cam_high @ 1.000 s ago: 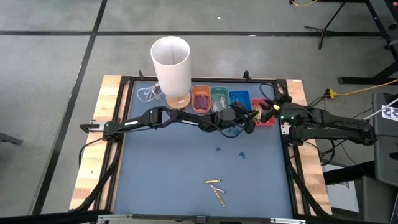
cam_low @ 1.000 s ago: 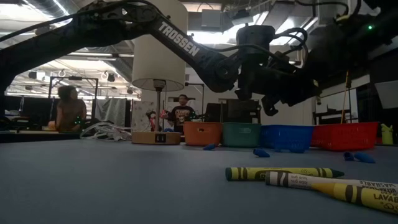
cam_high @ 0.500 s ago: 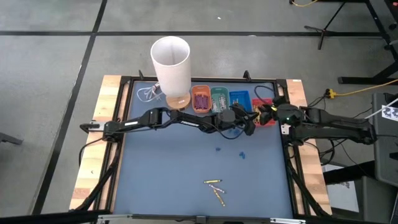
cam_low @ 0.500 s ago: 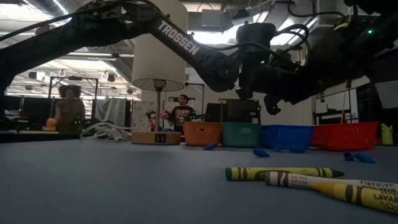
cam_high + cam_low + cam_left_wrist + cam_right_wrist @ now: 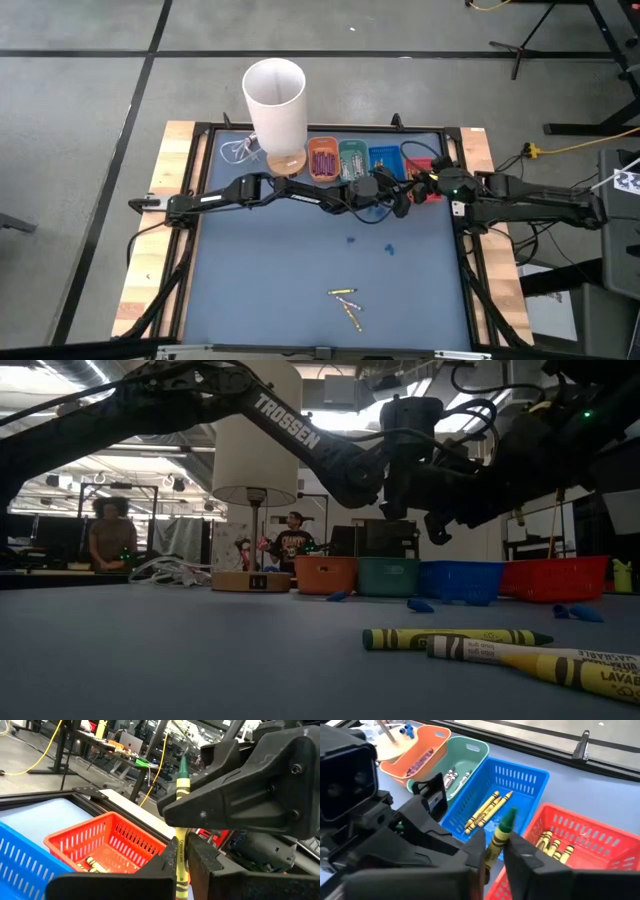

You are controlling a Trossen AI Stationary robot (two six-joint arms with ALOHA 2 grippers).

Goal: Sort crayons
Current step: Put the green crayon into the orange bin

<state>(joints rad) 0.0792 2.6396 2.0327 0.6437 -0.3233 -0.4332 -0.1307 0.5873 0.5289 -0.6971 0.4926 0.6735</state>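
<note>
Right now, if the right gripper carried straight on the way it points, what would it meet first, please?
Probably the left gripper: it stands close ahead of the right gripper, which is closing on the yellow-wrapped, green-tipped crayon passing between them. The blue slotted plastic tray lies beyond and lower.

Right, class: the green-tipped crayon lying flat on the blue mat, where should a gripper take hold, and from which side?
Probably grip the green-tipped crayon mid-wrapper, towards its blunt end, coming straight down with jaws across its thin width. It lies flat, and a yellow crayon crowds its tip end.
</note>
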